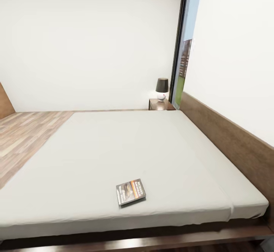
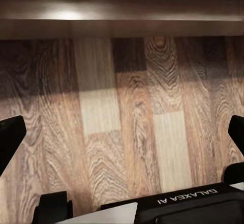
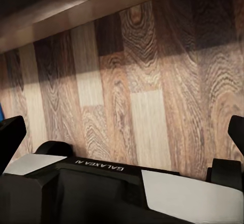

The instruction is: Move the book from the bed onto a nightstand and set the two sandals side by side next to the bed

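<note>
Book (image 1: 131, 192) lies flat on the bed (image 1: 114, 149), near the side edge closest to you, a bit right of centre, cover up, nothing touching it. Mattress around it is plain. Headboard runs along the right side in your head view. Nightstand (image 1: 161, 104) sits past the far corner of the bed, by the headboard, with a lamp (image 1: 162, 88) on top, next to the window (image 1: 186, 46). Floor (image 1: 23, 137) shows left of the bed.

Left gripper (image 2: 122, 137) points down at the plank floor, jaws spread wide, nothing between them; the bed frame's dark edge crosses the far end of that view. Right gripper (image 3: 122, 137) likewise: jaws wide apart, empty, over floor planks, with the frame edge beyond.
</note>
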You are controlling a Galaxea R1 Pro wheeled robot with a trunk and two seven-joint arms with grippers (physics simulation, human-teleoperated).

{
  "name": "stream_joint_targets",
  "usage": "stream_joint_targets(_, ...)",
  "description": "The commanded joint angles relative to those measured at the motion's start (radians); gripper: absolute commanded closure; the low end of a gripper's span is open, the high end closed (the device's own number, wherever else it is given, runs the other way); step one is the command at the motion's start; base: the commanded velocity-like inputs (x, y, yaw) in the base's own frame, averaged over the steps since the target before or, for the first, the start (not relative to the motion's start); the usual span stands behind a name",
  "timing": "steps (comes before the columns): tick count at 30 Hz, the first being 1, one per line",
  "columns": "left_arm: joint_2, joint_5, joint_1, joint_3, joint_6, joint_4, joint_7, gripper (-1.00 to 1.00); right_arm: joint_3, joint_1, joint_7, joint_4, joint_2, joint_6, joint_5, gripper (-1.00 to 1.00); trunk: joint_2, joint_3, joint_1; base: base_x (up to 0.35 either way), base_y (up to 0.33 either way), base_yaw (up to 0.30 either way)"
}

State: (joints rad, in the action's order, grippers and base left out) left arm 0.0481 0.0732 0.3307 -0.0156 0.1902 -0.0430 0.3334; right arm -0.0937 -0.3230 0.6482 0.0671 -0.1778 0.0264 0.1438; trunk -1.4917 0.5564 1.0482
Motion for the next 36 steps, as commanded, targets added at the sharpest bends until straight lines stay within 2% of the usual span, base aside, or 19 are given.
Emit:
stream_joint_targets(1,0.001,0.008,0.001,-0.001,0.001,0.001,0.006,-1.00,-0.008,-0.001,0.004,-0.003,0.000,0.003,0.000,-1.00,0.007,-0.002,-0.004,0.000,0.000,0.000)
stream_joint_targets(36,0.001,0.014,0.000,-0.003,0.002,0.002,0.007,-1.00,-0.008,-0.001,0.005,-0.007,0.000,0.003,0.000,-1.00,0.252,-0.112,-0.138,0.000,0.000,0.000)
